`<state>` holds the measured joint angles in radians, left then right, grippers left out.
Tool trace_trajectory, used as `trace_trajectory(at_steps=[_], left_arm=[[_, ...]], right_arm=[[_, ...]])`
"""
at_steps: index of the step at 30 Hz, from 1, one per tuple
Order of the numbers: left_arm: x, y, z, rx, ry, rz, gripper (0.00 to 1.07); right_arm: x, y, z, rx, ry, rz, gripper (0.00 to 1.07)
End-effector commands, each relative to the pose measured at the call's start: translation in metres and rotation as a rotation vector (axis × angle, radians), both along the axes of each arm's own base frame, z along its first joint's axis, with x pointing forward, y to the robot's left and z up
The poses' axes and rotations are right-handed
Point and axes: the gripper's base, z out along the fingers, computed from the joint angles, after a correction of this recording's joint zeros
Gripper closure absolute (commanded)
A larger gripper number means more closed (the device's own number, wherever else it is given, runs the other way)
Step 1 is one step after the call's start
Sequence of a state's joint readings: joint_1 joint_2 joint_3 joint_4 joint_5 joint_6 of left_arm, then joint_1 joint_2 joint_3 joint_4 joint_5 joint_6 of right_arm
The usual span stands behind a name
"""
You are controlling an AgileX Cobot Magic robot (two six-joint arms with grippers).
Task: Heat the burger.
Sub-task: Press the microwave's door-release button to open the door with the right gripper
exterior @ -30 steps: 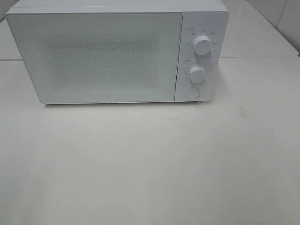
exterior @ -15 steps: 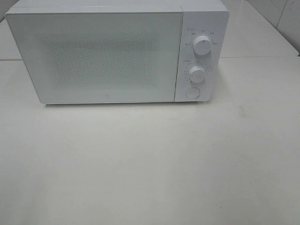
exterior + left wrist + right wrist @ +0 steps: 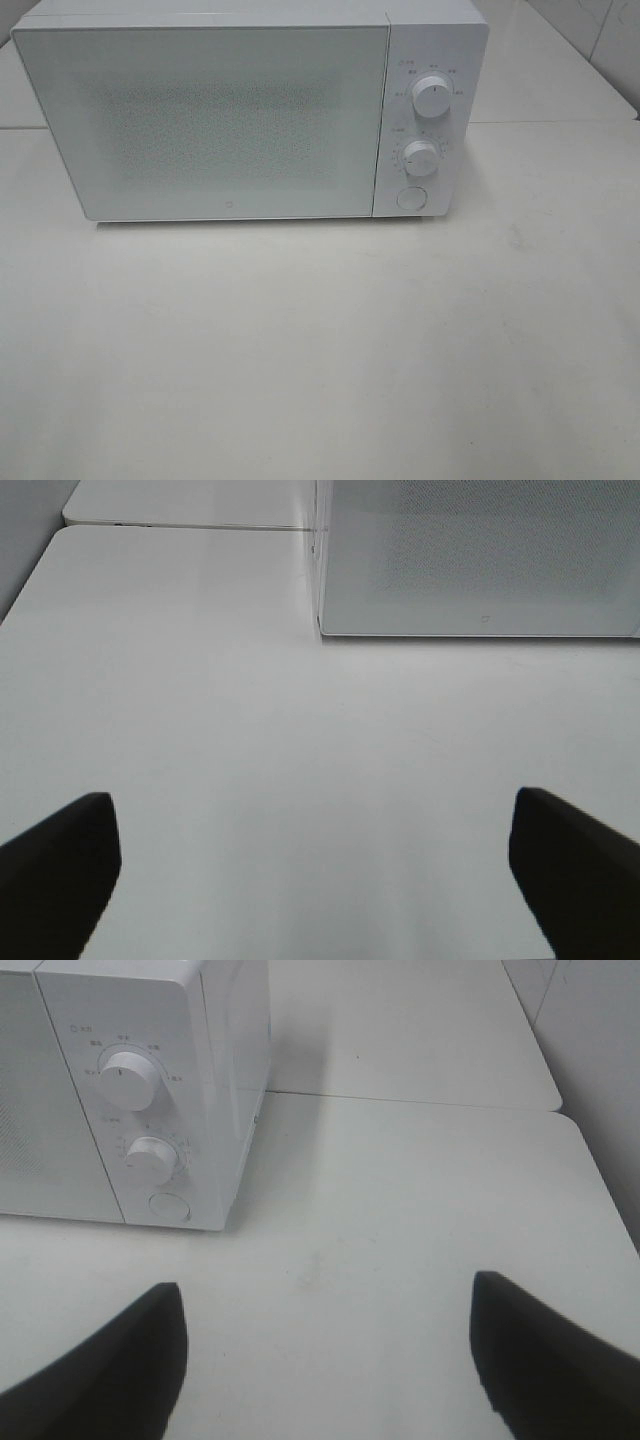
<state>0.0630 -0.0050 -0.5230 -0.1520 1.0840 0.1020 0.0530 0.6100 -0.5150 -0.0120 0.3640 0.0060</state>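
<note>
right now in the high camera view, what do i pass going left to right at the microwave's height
microwave door → control panel → bare table

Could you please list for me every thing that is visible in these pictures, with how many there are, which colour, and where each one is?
microwave: one, white, at the back of the table, door shut
knobs: two, white, on the panel right of the door, upper knob directly above lower knob
round button: one, white, below the lower knob
table: one, white, bears the microwave and fills the foreground
left pincer: one, black fingers, open, holding nothing, over the table before the microwave's door side
right pincer: one, black fingers, open, holding nothing, over the table before the panel side
</note>
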Motion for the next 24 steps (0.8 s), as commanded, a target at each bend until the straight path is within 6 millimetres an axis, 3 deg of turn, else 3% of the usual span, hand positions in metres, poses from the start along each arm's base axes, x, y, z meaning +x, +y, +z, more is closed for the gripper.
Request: trace_trajectory(at_steps=[1, 5, 7, 10, 24], left_arm=[[-0.002, 0.000, 0.000, -0.006, -0.021, 0.000, 0.09], [-0.002, 0.000, 0.000, -0.006, -0.021, 0.000, 0.09], [-0.002, 0.000, 0.000, -0.006, -0.021, 0.000, 0.09], [-0.002, 0.000, 0.000, -0.006, -0.021, 0.000, 0.09], [-0.002, 0.000, 0.000, -0.006, -0.021, 0.000, 0.09]], right_arm=[[0.026, 0.001, -0.002, 0.016, -0.032, -0.007, 0.31], [0.036, 0.002, -0.006, 0.026, -0.028, -0.012, 0.31], [0.057, 0.003, -0.015, 0.037, -0.036, -0.016, 0.31], [0.071, 0.004, -0.023, 0.040, -0.087, -0.014, 0.31], [0.108, 0.005, -0.063, 0.075, -0.270, -0.029, 0.31]])
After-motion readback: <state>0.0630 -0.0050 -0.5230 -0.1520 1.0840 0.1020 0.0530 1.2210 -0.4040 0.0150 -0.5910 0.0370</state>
